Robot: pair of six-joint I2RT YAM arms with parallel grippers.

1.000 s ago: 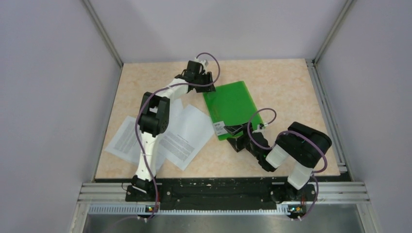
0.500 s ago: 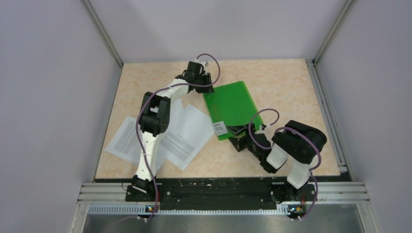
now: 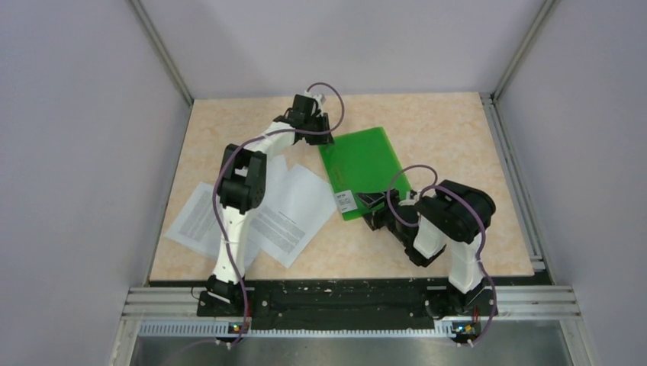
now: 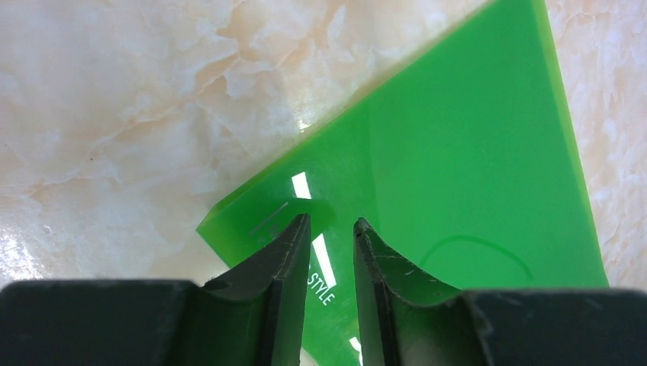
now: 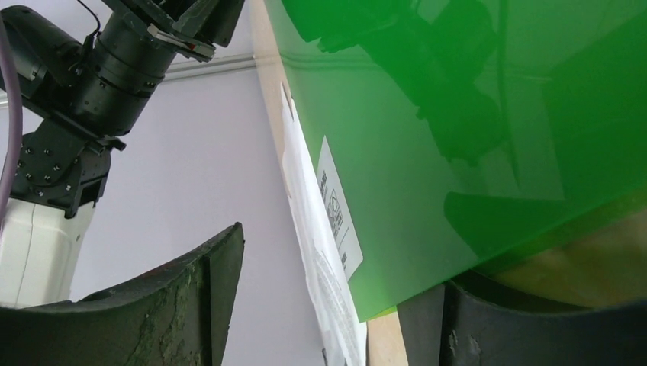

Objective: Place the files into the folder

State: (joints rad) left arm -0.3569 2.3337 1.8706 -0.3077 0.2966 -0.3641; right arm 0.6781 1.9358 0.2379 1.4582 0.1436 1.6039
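Observation:
The green folder [image 3: 361,165] lies closed and slanted on the table, its white label [image 3: 345,201] at the near edge. My left gripper [image 3: 317,134] is down at its far left corner. In the left wrist view the fingers [image 4: 290,244] stand a narrow gap apart over that corner of the folder [image 4: 458,152], nothing pinched. My right gripper [image 3: 373,207] sits open at the near corner. There the folder's [image 5: 427,137] edge rests over the right finger [image 5: 503,324]. The files [image 3: 284,213] lie fanned out left of the folder, under the left arm.
Grey enclosure walls and metal rails [image 3: 511,152] border the marble-pattern table [image 3: 442,130]. The left arm [image 3: 243,183] stretches across the files. The right arm's elbow [image 3: 458,213] is folded near the front right.
The left fingers have drawn closer together at the folder's far corner. The right arm's elbow has swung left, the gripper staying at the near corner with its jaws somewhat narrower.

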